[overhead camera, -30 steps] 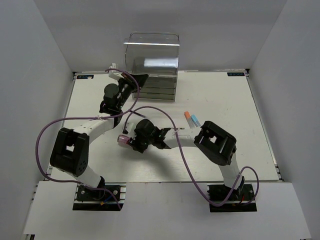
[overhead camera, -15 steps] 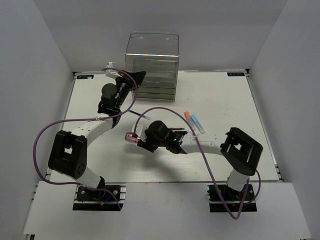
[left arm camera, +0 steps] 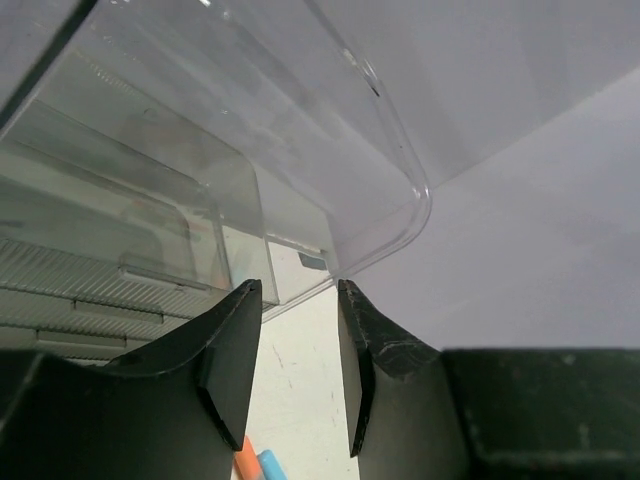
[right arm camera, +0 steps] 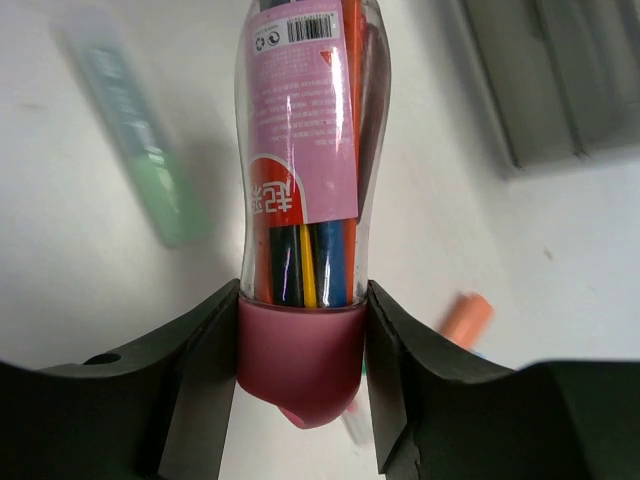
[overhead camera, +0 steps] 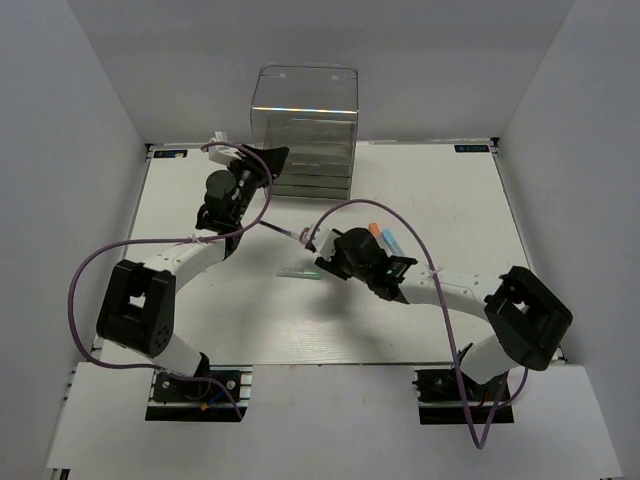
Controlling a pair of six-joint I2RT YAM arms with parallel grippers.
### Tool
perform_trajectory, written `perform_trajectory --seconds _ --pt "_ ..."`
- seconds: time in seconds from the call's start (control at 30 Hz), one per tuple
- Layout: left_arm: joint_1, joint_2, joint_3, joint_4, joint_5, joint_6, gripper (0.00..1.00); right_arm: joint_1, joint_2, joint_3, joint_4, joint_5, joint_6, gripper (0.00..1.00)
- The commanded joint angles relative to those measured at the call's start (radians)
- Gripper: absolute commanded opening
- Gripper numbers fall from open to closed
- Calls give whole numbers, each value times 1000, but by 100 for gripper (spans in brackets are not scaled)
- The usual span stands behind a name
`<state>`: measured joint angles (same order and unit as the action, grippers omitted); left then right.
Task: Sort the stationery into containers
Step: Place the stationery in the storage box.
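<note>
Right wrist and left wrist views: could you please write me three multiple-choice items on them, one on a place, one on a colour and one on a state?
1. Where does the green marker lie? A on a shelf; B on the table; C on the floor.
2. What colour is the cap of the pen pack? A blue; B yellow; C pink.
3. How is the left end effector? A open, holding nothing; B shut on a pen; C shut on a cloth.
Key: 1 B, it lies flat on the white surface. 2 C, the pink cap sits clamped in the right end effector. 3 A, the table shows through the gap between its fingers.
</note>
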<state>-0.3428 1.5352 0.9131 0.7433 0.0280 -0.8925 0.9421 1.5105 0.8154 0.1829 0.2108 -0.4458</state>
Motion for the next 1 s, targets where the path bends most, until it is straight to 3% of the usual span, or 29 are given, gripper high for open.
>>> perform_trajectory --seconds 0.0,0.33,0.97 --pt "10 28 4 -2 -17 -25 47 -77 -79 -19 90 84 -45 0" --pt "10 212 69 27 -17 -78 47 -196 -168 -4 63 50 -65 0" --pt "1 448 191 149 -57 -191 47 -253 -171 71 24 -10 -25 0"
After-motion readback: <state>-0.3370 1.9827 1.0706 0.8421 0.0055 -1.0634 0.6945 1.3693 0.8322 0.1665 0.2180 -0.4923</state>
